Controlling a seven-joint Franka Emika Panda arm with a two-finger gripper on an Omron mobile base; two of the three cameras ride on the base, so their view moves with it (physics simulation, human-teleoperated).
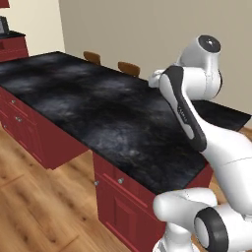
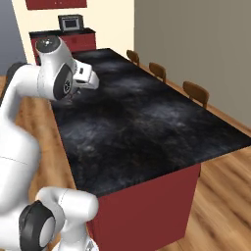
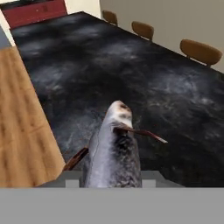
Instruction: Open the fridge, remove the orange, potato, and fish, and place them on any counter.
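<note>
Your tool [image 3: 111, 181] is clamped on the fish [image 3: 113, 151]: in the hand view the grey body rises straight up from between the fingers, head pointing away, a thin reddish fin sticking out on each side. The fish hangs over the worktop [image 1: 98, 113], above the black marbled stone, near its floor-side edge, not touching it as far as you can tell. In the right base view the wrist sits over the left edge of the worktop [image 2: 147, 127], hand visible just to its right. Three brown chair backs [image 3: 199, 51] line the far side of the worktop. Red cabinet base [image 1: 123, 206] is below the stone, with wood floor [image 1: 39, 211] in front.
</note>
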